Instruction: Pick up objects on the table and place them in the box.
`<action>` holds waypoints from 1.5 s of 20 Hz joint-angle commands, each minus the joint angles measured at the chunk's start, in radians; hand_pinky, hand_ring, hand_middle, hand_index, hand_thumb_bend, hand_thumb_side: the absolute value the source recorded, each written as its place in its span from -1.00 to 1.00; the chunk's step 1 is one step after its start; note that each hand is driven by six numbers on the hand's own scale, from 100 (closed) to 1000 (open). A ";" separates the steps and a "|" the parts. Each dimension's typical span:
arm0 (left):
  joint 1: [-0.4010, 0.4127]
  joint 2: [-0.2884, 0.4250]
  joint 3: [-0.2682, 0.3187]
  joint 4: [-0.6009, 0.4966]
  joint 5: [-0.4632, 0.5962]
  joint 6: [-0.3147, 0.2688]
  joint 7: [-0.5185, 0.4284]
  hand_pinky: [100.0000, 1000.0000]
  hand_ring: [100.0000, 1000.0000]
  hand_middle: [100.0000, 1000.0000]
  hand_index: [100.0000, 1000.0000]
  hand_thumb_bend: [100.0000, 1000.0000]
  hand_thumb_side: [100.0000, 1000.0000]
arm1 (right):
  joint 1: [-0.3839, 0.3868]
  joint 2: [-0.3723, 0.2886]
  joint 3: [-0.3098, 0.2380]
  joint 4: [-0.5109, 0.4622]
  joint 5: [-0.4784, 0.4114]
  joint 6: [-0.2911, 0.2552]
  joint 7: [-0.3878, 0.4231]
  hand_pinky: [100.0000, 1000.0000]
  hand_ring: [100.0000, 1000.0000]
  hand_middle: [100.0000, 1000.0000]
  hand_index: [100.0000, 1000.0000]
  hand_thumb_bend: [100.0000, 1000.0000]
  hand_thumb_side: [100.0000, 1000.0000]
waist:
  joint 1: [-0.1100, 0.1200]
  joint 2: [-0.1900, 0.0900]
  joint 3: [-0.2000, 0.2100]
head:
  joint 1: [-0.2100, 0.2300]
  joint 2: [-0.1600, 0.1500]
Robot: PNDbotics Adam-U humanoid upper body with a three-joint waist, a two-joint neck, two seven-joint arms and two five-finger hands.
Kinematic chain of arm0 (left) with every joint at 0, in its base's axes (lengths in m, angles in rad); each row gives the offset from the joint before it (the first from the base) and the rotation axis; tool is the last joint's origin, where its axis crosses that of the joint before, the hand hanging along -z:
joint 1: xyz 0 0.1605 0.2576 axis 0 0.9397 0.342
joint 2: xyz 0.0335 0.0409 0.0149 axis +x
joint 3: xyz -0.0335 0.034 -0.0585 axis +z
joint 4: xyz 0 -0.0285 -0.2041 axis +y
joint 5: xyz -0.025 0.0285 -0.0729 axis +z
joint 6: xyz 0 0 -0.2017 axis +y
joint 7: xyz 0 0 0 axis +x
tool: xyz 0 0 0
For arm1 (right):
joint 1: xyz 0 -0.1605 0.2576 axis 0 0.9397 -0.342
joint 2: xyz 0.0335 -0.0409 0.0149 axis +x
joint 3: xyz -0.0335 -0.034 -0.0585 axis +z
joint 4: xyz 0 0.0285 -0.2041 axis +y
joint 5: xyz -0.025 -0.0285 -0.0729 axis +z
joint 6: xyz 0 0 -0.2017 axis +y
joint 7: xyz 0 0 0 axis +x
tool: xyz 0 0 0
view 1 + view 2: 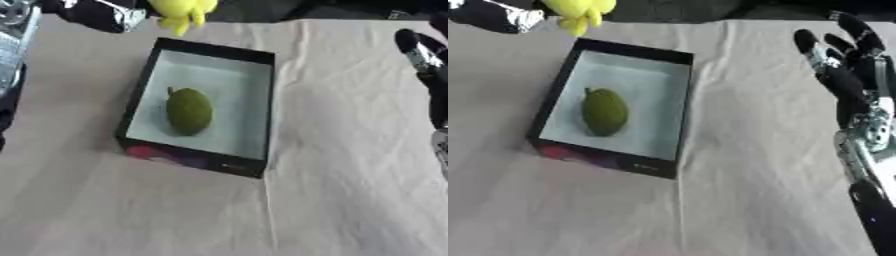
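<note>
A green pear-like fruit (pixel 189 111) already lies inside the black-walled box (pixel 261 90) on the cloth-covered surface (pixel 350 190), while the left hand (pixel 118 15) carries a yellow toy (pixel 182 11) above its far rim, grip unclear, and the right hand (pixel 852 82) idles, fingers (pixel 808 45) straight and empty.

A black-walled box (pixel 206 107) with a pale floor sits on the cloth-covered counter (pixel 350 175), its near outer wall showing pink and purple print. A green, oval fruit (pixel 189 111) with a short stem lies inside, toward the box's left wall. Just beyond the far rim, at the top edge, a yellow soft thing (pixel 182 11) hangs beside the left robot hand (pixel 109 15). The right robot hand (pixel 426 62) shows at the right edge, fingers straight and pointing up
</note>
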 commanded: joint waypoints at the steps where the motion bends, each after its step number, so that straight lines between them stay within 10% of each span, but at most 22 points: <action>1: -0.016 -0.027 -0.013 0.004 -0.013 -0.012 -0.018 0.43 0.16 0.12 -0.11 -0.80 -1.00 | -0.014 -0.026 -0.011 -0.013 -0.003 -0.002 -0.004 0.86 0.71 0.79 0.68 0.38 -0.47 | 0.001 -0.022 -0.002 | -0.004 -0.001; 12: 0.049 -0.131 -0.038 0.194 -0.129 -0.029 -0.009 0.43 0.14 0.13 -0.04 -0.66 -1.00 | -0.023 -0.017 -0.011 -0.016 -0.002 -0.004 -0.003 0.86 0.71 0.79 0.68 0.38 -0.48 | -0.003 -0.001 -0.020 | -0.024 -0.001; 19: 0.057 -0.160 -0.050 0.267 -0.158 -0.064 -0.014 0.58 0.34 0.36 0.44 -0.26 -1.00 | -0.023 -0.011 -0.008 -0.013 -0.001 -0.002 0.000 0.86 0.71 0.79 0.68 0.38 -0.50 | -0.002 0.009 -0.026 | -0.029 -0.001; 26: 0.057 -0.159 -0.040 0.277 -0.169 -0.065 -0.019 0.74 0.51 0.60 0.88 0.79 -0.01 | -0.019 -0.010 -0.006 -0.010 0.000 -0.001 0.002 0.85 0.71 0.79 0.67 0.38 -0.50 | -0.001 0.007 -0.024 | -0.031 -0.001; 30: 0.057 -0.149 -0.020 0.252 -0.167 -0.044 0.008 0.74 0.49 0.58 0.85 0.69 -0.09 | -0.015 -0.011 -0.004 -0.009 0.001 0.000 0.004 0.85 0.71 0.79 0.67 0.38 -0.50 | -0.002 0.003 -0.020 | -0.030 -0.001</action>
